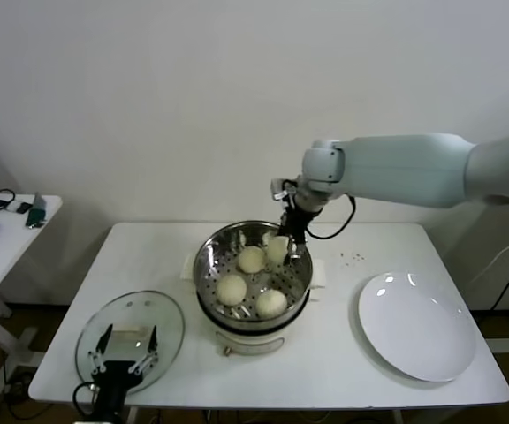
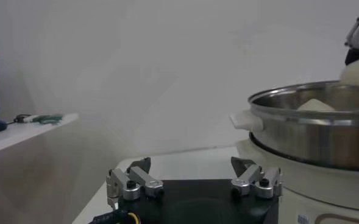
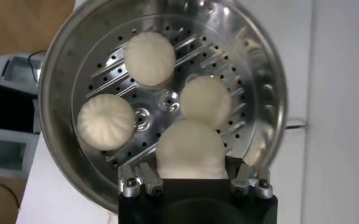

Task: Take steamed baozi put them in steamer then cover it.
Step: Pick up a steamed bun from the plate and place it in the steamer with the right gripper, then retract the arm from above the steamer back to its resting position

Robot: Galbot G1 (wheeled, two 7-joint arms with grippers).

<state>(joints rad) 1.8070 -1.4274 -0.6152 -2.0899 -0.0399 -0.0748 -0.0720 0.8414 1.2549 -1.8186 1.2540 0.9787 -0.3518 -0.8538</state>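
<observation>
The steamer (image 1: 208, 256) is a shiny steel pot on a white base at the table's middle; it also shows in the left wrist view (image 2: 307, 125) and the right wrist view (image 3: 63, 73). Three baozi (image 3: 149, 58) lie on its perforated tray (image 1: 252, 259) (image 1: 231, 289) (image 1: 271, 303), also seen from the right wrist (image 3: 105, 121) (image 3: 205, 100). My right gripper (image 1: 283, 247) (image 3: 190, 165) is shut on the fourth baozi (image 1: 277, 251) (image 3: 190, 149), low over the tray's back right. My left gripper (image 1: 124, 352) (image 2: 191, 176) is open and empty above the glass lid (image 1: 162, 318).
A flat white plate (image 1: 416, 325) lies at the table's right. A small side table (image 1: 7, 234) with cables and small items stands to the left. The white wall is close behind the table.
</observation>
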